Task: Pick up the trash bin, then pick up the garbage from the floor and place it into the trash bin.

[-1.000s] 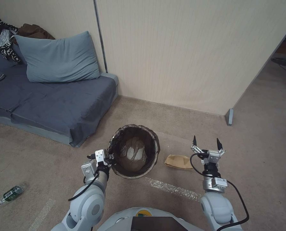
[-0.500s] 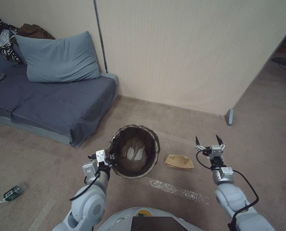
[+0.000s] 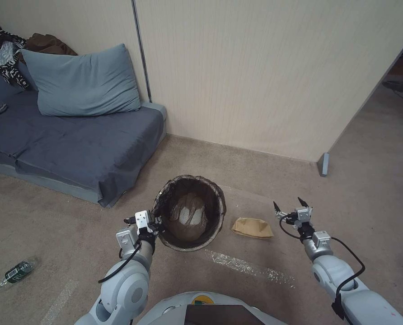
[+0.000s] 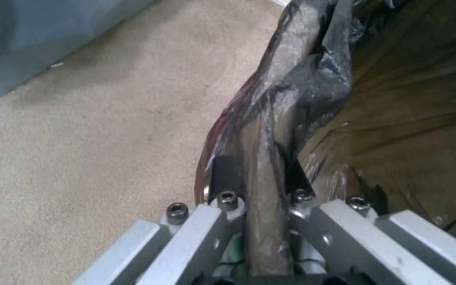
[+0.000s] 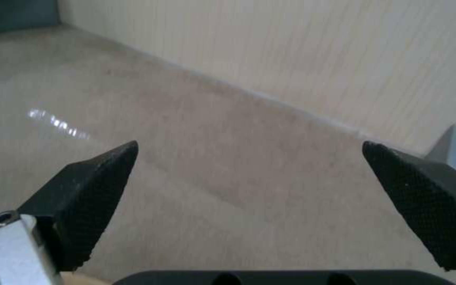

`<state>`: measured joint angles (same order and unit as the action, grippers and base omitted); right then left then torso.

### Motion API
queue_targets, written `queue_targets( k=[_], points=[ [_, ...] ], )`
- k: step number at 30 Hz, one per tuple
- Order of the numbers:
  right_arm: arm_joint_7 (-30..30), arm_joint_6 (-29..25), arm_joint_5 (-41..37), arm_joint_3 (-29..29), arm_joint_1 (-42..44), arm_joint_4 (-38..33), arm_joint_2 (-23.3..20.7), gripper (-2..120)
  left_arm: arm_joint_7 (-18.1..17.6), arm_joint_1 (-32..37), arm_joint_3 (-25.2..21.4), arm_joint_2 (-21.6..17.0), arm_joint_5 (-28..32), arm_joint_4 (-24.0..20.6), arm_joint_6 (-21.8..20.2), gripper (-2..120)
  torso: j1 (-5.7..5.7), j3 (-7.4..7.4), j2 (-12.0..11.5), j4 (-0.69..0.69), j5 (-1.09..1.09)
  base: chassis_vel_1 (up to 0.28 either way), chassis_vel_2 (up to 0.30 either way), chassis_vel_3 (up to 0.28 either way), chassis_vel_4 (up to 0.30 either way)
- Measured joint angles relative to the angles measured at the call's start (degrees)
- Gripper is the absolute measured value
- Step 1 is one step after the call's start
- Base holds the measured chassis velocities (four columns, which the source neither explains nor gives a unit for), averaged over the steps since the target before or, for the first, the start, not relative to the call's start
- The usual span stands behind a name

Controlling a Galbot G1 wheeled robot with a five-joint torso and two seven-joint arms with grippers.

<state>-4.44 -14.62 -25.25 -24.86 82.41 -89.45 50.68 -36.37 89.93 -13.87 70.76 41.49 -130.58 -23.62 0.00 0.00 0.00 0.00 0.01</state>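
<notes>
A: Two claws are in the head view. What has changed?

B: Only the right arm has moved. Over the last second its right claw [image 3: 289, 206] has sunk lower and swung outward, fingers spread wide and holding nothing. It now hangs just beside the tan paper bag [image 3: 252, 227], which lies flat on the carpet [image 3: 355, 189] to the right of the bin.

A: And the left?

B: The left claw [image 3: 155, 222] has not moved. It stays clenched on the rim of the trash bin [image 3: 190, 212]; the left wrist view shows its fingers [image 4: 223, 179] pinching the dark liner folded over the edge. The bin sits mid-carpet, off the sofa's [image 3: 75, 144] corner.

A: Meaning?

B: I judge the bin is secured and the bag is the next pickup.

A: Any writing?

B: A bottle [image 3: 16, 271] lies at the carpet's left edge with a green label, but it's too small to read.
</notes>
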Motion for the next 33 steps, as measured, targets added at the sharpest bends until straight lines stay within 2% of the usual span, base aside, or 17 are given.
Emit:
queue_targets(
  k=[13, 33],
  points=[
    [7.1, -0.9, -2.8, 10.4, -8.2, 10.0, -2.8, 100, 0.0, 0.1, -0.3, 0.5, -0.2, 0.1, 0.1, 0, 0.0, 0.0, 0.0, 0.01, 0.0, 0.0, 0.0, 0.0, 0.0],
    [10.9, -0.8, -2.0, 18.3, -11.8, 11.8, -4.7, 100, -0.1, -0.1, 0.0, 0.6, 0.0, 0.6, 0.2, 0, 0.0, 0.0, 0.0, 0.0, -0.01, 0.0, 0.0, 0.0, 0.0]
  ],
)
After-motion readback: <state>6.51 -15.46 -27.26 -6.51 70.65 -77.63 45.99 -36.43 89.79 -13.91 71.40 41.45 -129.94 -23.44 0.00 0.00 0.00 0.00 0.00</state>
